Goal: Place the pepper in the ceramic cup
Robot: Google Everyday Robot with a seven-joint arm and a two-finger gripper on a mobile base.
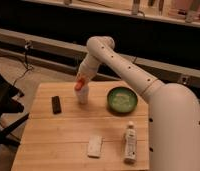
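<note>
The pale ceramic cup (83, 95) stands upright on the wooden table (63, 130), left of the green bowl. My gripper (81, 82) hangs right above the cup's mouth at the end of the white arm. The orange-red pepper (80, 84) is in the gripper, just over the cup's rim, with its lower end at the opening.
A wide green bowl (122, 99) sits right of the cup. A small black object (56, 104) lies to the cup's left. A white packet (95, 145) and a lying white bottle (130, 142) are near the front edge. My arm's body fills the right side.
</note>
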